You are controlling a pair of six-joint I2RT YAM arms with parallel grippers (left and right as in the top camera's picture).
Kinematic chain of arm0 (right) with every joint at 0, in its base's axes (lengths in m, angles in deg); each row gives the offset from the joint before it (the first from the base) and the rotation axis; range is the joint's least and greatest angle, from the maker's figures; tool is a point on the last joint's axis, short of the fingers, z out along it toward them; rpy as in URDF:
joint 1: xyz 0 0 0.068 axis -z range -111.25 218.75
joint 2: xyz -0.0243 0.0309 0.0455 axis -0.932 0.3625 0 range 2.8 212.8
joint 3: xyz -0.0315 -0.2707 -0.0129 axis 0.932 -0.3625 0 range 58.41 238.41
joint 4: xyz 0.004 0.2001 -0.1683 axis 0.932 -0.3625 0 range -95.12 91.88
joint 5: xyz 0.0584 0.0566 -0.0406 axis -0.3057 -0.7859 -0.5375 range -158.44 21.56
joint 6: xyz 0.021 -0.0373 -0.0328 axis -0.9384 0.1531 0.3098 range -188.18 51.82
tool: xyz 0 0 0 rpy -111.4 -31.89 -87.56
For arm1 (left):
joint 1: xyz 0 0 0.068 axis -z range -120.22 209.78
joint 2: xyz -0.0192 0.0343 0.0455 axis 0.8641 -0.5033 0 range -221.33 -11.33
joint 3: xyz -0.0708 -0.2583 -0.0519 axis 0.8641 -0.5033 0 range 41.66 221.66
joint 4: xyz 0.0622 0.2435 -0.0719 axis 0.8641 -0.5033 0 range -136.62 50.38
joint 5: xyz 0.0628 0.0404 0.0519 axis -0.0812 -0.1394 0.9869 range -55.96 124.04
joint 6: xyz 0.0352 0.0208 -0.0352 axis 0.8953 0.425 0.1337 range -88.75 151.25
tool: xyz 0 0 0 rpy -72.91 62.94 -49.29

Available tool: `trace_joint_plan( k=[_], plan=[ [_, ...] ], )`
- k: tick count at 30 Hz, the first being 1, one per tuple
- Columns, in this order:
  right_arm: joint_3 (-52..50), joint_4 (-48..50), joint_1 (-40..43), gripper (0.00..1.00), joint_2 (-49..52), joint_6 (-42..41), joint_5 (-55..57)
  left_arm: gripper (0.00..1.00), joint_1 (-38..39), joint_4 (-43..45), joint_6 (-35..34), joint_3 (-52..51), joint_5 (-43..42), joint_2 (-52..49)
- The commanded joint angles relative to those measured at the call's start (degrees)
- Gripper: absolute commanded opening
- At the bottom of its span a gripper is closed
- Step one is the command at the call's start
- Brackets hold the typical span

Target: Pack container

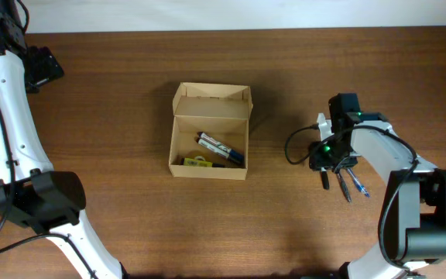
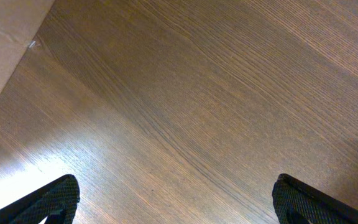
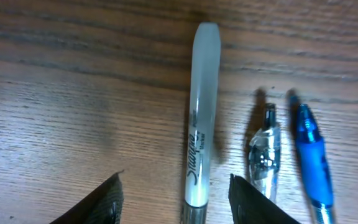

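Overhead: container [image 1: 209, 132] lies open, well left of the right claw [image 1: 333, 164], whose parted jaws straddle a marker [image 3: 201, 112].

- On my feed, left arm [image 1: 6, 116] and right arm [image 1: 378, 143] wear white shells with black joints.
- Black cable [image 1: 288, 146], green light [image 1: 325, 146].
- Dark textured fingertips [image 3: 104, 205].

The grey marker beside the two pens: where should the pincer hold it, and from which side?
Grip the grey marker at mid-barrel, coming straight down, one finger on each long side. It lies flat on the table, and the open right pincer straddles it. The clear pen lies close alongside, so stay centred.
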Motion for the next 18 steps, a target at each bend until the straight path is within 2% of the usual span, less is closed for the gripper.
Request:
trace_joint_plan(
  k=[1, 5, 11, 12, 14, 15, 18],
  plan=[
    [-1.14, 1.16, 0.37, 0.52, -1.09, -1.29, -0.74, 1.0, -0.09, -0.04, 0.66, -0.28, 0.17, -0.42],
    [-2.97, 3.58, 0.37, 0.46, -1.09, -1.31, -0.72, 1.0, -0.09, -0.04, 0.66, -0.28, 0.17, -0.42],
    [-6.16, 7.21, 0.37, 0.44, -0.94, -4.2, 1.9, 1.0, -0.09, -0.04, 0.66, -0.28, 0.17, -0.42],
    [-6.25, 7.32, 0.35, 0.39, -0.92, -4.61, 1.88, 1.0, -0.09, -0.04, 0.66, -0.28, 0.17, -0.42],
    [-6.25, 7.5, 0.35, 0.12, -0.92, -4.92, 1.88, 1.0, -0.09, -0.04, 0.66, -0.28, 0.17, -0.42],
    [-6.23, 7.56, 0.35, 0.04, -0.92, -4.92, 1.88, 1.0, -0.09, -0.04, 0.66, -0.28, 0.17, -0.42],
    [-5.62, 7.67, 0.35, 0.04, -0.96, -4.87, -0.28, 1.0, -0.09, -0.04, 0.66, -0.28, 0.17, -0.42]
  ],
)
